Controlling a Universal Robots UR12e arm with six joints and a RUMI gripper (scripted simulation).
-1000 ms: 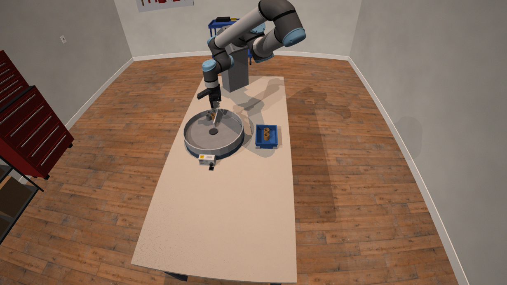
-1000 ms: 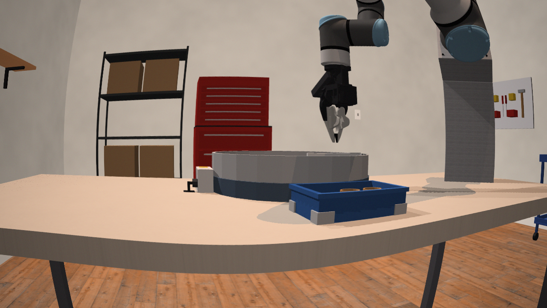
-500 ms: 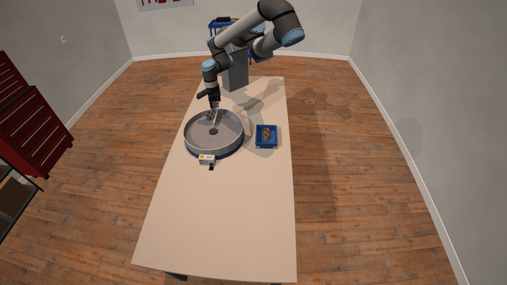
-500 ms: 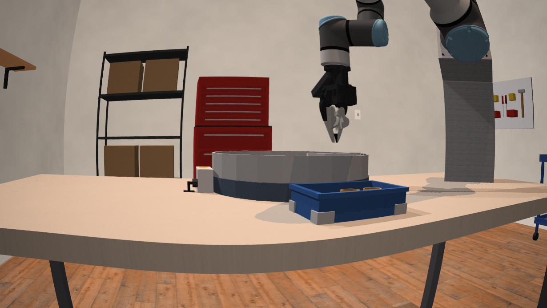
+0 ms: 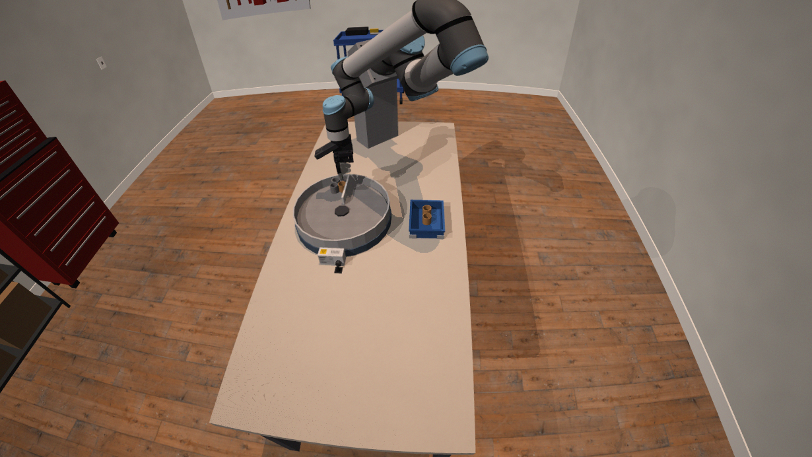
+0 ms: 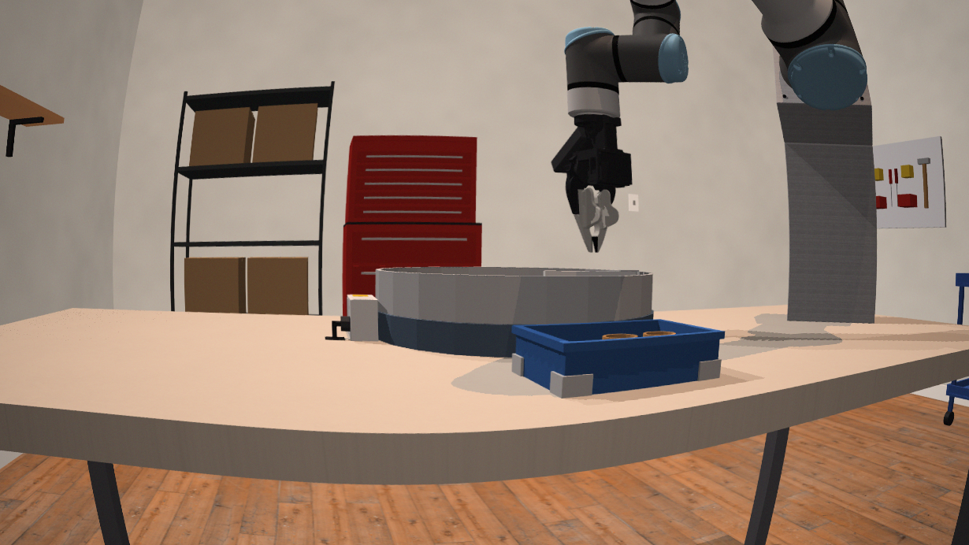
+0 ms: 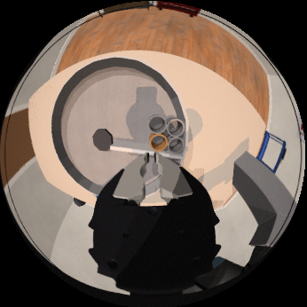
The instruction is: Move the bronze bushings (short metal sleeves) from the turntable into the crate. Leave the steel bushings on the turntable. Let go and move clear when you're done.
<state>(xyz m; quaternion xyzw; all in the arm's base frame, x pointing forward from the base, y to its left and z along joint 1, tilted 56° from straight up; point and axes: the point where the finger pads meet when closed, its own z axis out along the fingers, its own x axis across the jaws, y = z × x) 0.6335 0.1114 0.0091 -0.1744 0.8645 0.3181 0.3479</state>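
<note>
- The end effector (image 5: 340, 175) (image 6: 594, 249) (image 7: 151, 153) is clenched with nothing between its fingertips; it hangs above the turntable (image 5: 363, 238) (image 6: 474, 294) (image 7: 58, 120), pointing down
- One bronze bushing (image 5: 341, 186) (image 7: 150, 143) stands on the turntable inside the rim, in a tight group with three steel bushings (image 5: 333, 187) (image 7: 157, 117)
- The fixed-looking bar (image 5: 347, 190) (image 6: 589, 272) (image 7: 133, 146) runs from near the hub to the rim beside the group; it probably serves as a stop that gathers the parts
- Two delivered bushings (image 5: 426, 219) (image 6: 620, 335) stand in the crate (image 5: 426, 233) (image 6: 636, 369), on the worktop (image 5: 369, 341) (image 6: 203, 379) (image 7: 213, 93); one bronze part apparently remains to transfer
- The downward approach suits the upright parts and should allow entry over the rim
- The remaining bronze bushing has its open end up and its long axis vertical, square to the turntable face; the two in the crate have the same orientation
- Before descent, the fingers need to open; close neighbours and the bar leave little finger room, so a steel part could be nudged or gripped by mistake
</note>
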